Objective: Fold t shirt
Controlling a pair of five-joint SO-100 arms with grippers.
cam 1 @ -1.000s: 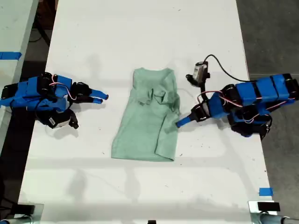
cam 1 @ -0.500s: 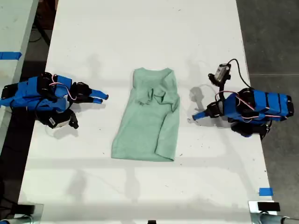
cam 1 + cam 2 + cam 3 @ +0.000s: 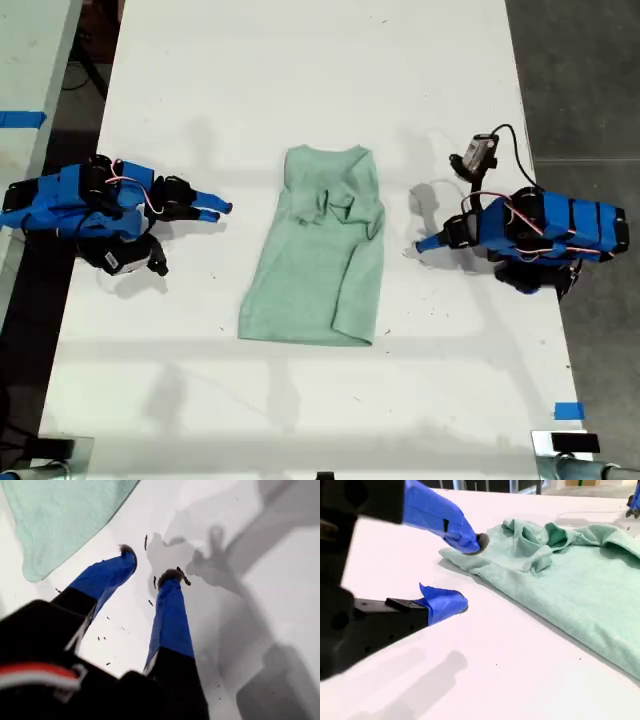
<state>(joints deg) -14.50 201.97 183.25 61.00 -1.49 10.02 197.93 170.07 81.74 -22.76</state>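
Finds a small pale mint-green fabric t shirt [image 3: 315,270] lying flat near the middle of the white table [image 3: 300,80], narrow neck end toward the far side in the exterior view, wider hem toward the near side. Notes wrinkles and a bunched fold near the neck end [image 3: 535,540].

Places my first end effector [image 3: 418,247] at the exterior view's right, low over bare table just beside the t shirt's edge, not touching it. Confirms from the first wrist view [image 3: 150,565] blue jaws parted a moderate way, with nothing between them.

Places my second end effector [image 3: 215,209] at the exterior view's left, pointing toward the t shirt and apart from it. Confirms from the second wrist view [image 3: 469,571] jaws about half open, holding nothing.
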